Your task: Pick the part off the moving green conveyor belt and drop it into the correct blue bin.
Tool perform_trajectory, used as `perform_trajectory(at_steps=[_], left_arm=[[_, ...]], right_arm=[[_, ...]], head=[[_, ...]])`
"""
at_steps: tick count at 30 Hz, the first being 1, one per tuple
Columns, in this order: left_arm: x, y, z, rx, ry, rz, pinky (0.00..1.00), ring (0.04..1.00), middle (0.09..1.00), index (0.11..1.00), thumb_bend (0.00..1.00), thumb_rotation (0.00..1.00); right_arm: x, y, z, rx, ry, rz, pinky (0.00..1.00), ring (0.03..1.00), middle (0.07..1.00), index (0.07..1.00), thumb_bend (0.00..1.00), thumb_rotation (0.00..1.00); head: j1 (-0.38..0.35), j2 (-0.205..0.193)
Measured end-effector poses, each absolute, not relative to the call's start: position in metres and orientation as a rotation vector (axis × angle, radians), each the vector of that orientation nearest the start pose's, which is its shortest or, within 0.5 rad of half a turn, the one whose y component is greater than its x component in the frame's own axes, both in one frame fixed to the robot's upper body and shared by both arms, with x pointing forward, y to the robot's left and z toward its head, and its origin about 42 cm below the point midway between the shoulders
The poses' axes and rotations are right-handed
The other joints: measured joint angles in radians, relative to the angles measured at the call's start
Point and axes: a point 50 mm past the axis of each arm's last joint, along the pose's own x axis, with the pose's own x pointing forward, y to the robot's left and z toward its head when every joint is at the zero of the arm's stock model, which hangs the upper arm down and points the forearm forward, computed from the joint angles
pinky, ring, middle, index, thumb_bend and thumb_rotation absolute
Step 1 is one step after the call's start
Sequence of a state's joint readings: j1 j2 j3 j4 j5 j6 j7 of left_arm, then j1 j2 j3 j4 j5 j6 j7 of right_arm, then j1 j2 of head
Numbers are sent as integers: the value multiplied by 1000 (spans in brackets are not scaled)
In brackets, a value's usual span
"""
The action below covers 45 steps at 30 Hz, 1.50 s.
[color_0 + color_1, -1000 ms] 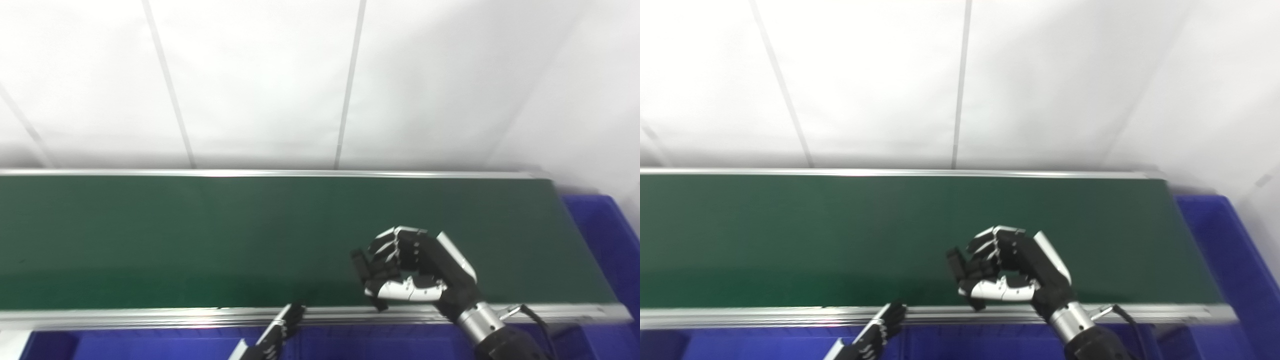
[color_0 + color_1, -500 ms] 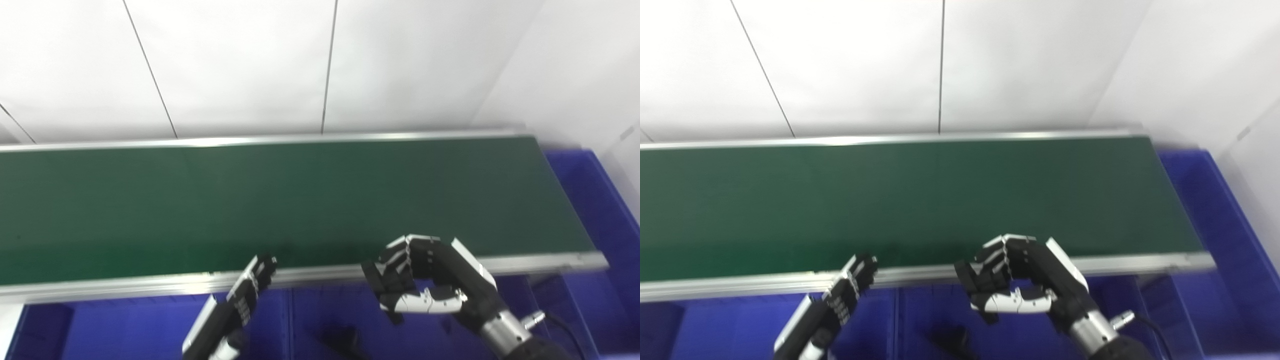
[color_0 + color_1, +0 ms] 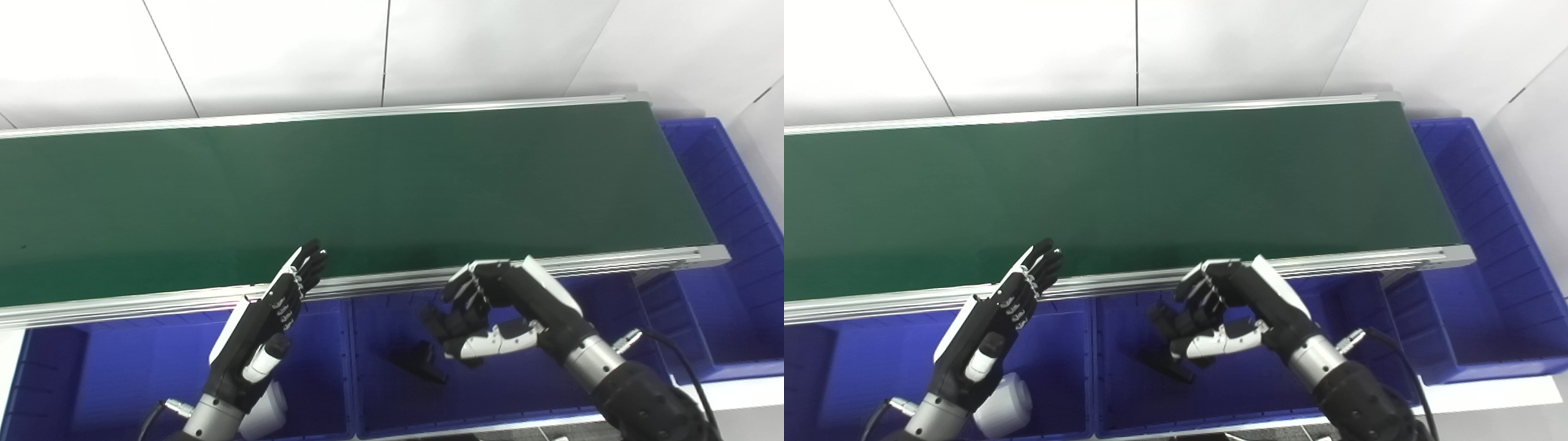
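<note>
The green conveyor belt (image 3: 380,177) runs left to right with nothing lying on it. My right hand (image 3: 499,306) hangs in front of the belt's front rail, above the middle blue bin (image 3: 392,407). Its fingers are curled onto the thumb, shut on a small black part (image 3: 436,323). Another black part (image 3: 422,362) lies on that bin's floor, just below and left of the hand. My left hand (image 3: 269,318) is open with flat fingers, raised over the left blue bin (image 3: 122,367), fingertips at the belt's front rail.
A white rounded object (image 3: 1003,407) lies in the left bin, partly behind my left wrist. A long blue bin (image 3: 735,202) stands past the belt's right end, and another blue bin (image 3: 667,318) lies under that end. A white wall rises behind the belt.
The camera has tilted down, bringing the bins into view. My right hand has come back from over the belt to above the middle bin, still curled on the part. The left hand has risen.
</note>
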State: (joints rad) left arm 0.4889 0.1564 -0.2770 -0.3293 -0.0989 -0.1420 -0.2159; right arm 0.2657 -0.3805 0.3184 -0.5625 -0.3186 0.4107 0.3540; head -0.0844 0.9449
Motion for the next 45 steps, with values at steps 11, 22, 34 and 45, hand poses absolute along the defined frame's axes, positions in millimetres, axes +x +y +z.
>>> perform_trajectory(at_steps=[11,22,34,45], left_arm=[[115,187,102,-58,34,-401,971,964,953,957,931,878],[115,182,103,-57,37,-409,972,965,952,961,933,873],[114,179,104,-54,46,-416,978,967,950,961,928,873],[114,178,103,-56,49,-417,964,964,950,967,930,874]], right_arm=[[175,-200,95,-1080,51,630,276,334,418,515,524,0],[180,-203,52,-1250,58,613,226,284,394,510,520,0],[181,-202,59,-1368,153,659,601,692,758,727,893,477],[183,-204,62,-1381,211,687,651,719,782,758,982,700]], head=[[20,11],[34,6],[43,9],[49,8]])
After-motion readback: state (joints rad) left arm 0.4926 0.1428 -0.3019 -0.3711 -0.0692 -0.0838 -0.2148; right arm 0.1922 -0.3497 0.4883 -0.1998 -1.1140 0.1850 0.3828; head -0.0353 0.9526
